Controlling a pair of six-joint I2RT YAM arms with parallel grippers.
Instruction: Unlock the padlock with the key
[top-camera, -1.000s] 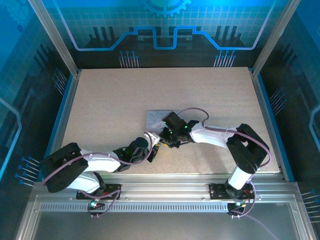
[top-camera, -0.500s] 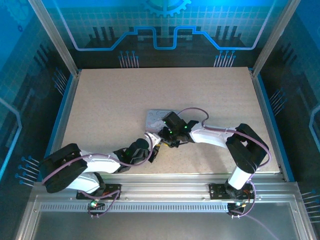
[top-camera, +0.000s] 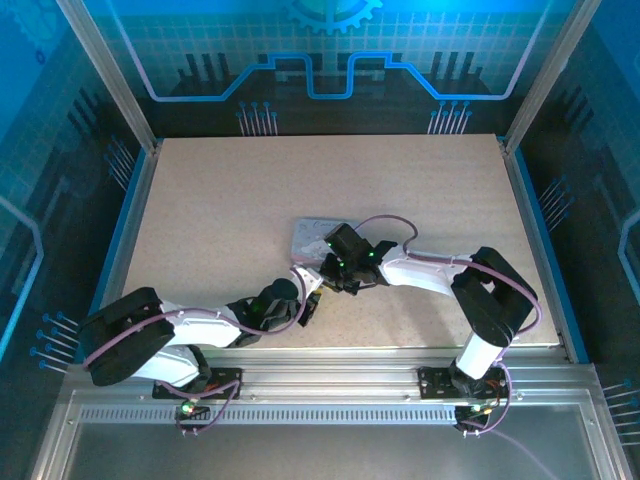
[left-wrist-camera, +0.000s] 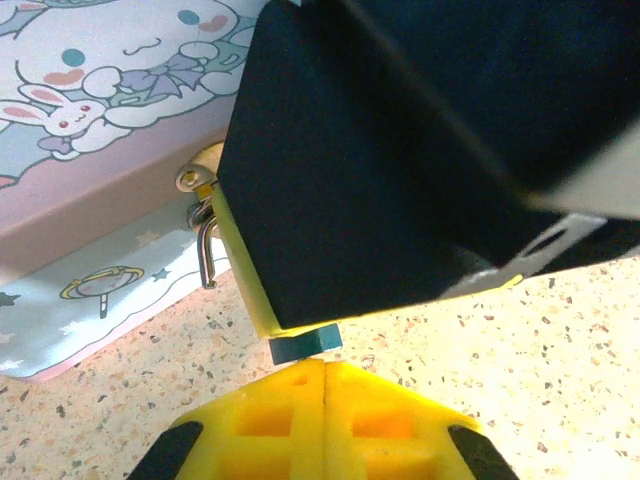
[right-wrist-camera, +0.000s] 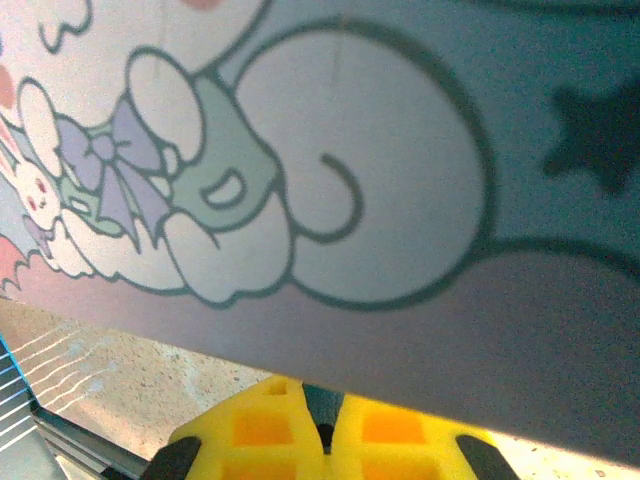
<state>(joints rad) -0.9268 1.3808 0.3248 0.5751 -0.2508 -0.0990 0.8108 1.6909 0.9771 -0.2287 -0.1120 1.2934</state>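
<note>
Right, both grippers crowd the padlock (left-wrist-camera: 305, 346) at the front wall of the tin (left-wrist-camera: 90, 210).
My left gripper (left-wrist-camera: 325, 395) has its yellow fingers pressed flat together, tips just under the small blue padlock body; I cannot make out the key. My right gripper (right-wrist-camera: 320, 415) pinches a dark bluish sliver, seemingly that padlock, and its black body blocks much of the left wrist view. The silver shackle (left-wrist-camera: 206, 255) hangs at the tin's hasp (left-wrist-camera: 193, 180), above the speckled table (left-wrist-camera: 560, 340).
</note>
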